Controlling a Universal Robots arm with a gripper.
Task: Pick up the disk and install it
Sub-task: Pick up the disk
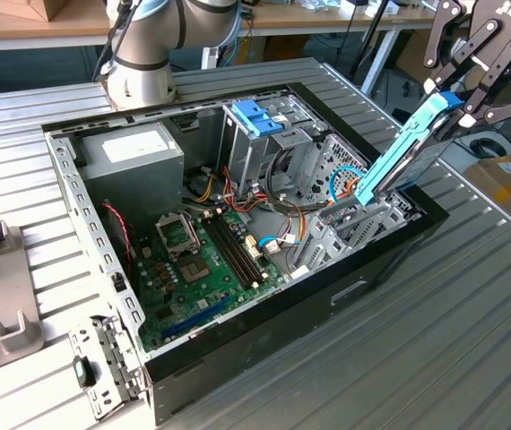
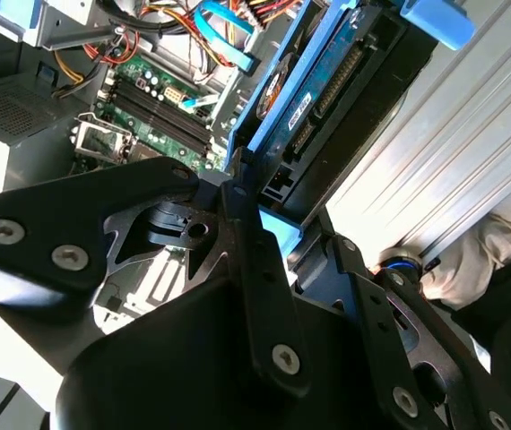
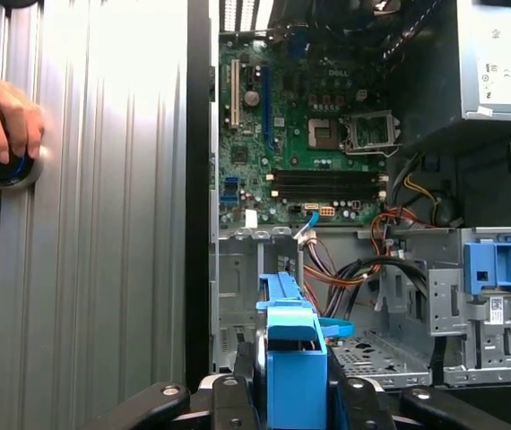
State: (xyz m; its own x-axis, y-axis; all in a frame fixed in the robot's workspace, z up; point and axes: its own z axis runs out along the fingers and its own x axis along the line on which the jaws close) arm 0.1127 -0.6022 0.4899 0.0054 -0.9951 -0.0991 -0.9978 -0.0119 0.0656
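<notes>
The disk (image 1: 408,152), a dark drive in a light-blue carrier frame, hangs steeply tilted over the corner of the open computer case (image 1: 363,269) on the exterior view's right. My gripper (image 1: 448,103) is shut on its upper end. The lower end reaches down to the grey drive cage (image 1: 354,224) inside the case; I cannot tell whether it touches. In the second wrist view the disk (image 2: 314,107) shows its underside and connectors beyond the black fingers (image 2: 238,193). In the first wrist view the blue carrier (image 3: 291,358) sits between the fingers (image 3: 229,399).
In the case lie a green motherboard (image 1: 193,269), a grey power-supply box (image 1: 130,152), a blue latch piece (image 1: 257,116) and loose cables (image 1: 278,175). A person's hand (image 3: 4,116) rests on a dark round object on the ribbed metal table (image 1: 471,313). Grey fixtures (image 1: 4,296) stand beside the case.
</notes>
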